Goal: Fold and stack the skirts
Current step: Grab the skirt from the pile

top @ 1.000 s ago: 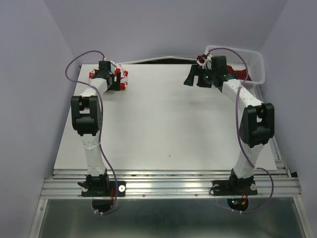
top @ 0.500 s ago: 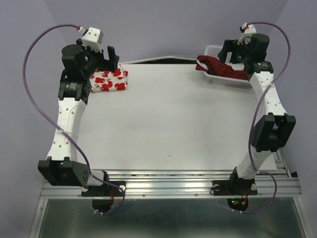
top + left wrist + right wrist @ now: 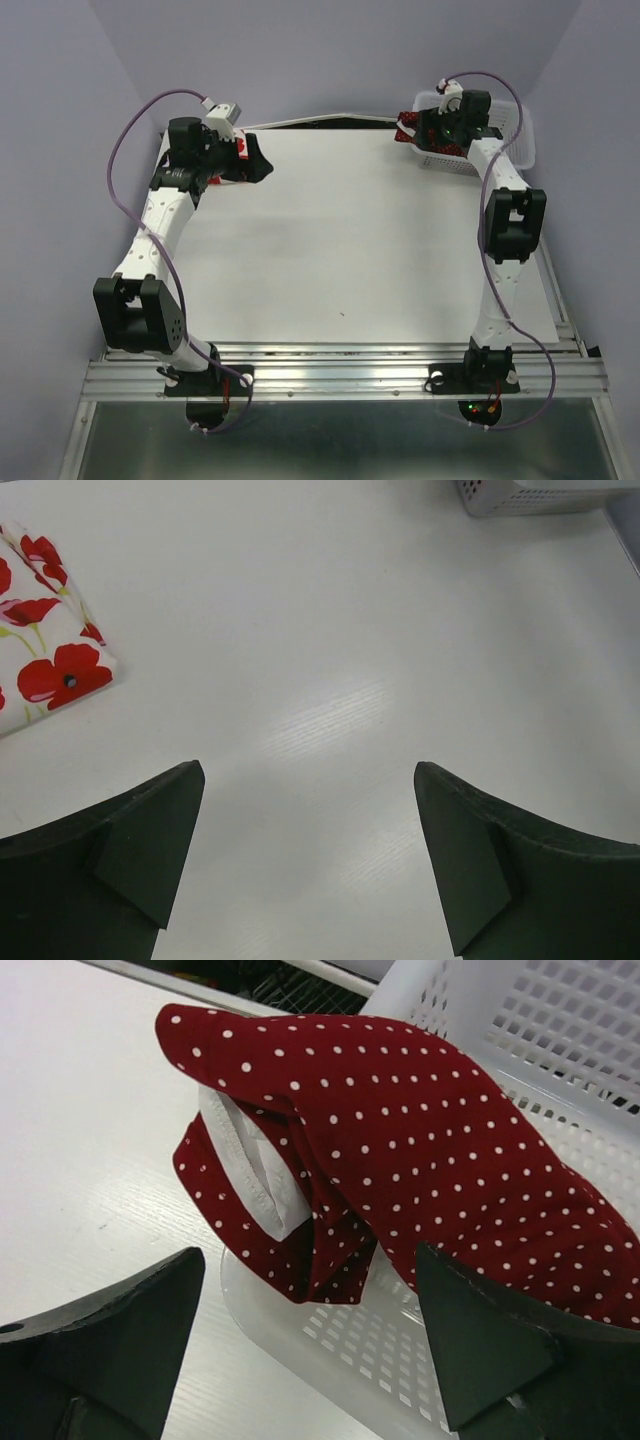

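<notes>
The white skirt with red poppies [image 3: 45, 650] lies folded on the table at the far left; in the top view only a sliver of it [image 3: 239, 146] shows behind the left arm. My left gripper [image 3: 256, 160] is open and empty over bare table just right of it [image 3: 308, 780]. The dark red dotted skirt [image 3: 420, 1140] drapes over the near rim of the white lattice basket [image 3: 560, 1020], partly hanging out. My right gripper [image 3: 310, 1260] is open and empty just in front of it, and it sits at the basket's left end [image 3: 428, 135].
The white lattice basket [image 3: 505, 125] stands at the table's far right corner; its corner also shows in the left wrist view [image 3: 530, 495]. The white table [image 3: 340, 240] reaches the back wall. The purple side walls stand close on both sides.
The left arm has come down from its raised pose and now covers the poppy skirt in the top view. The right gripper has dropped to the basket's left end by the dotted skirt.
</notes>
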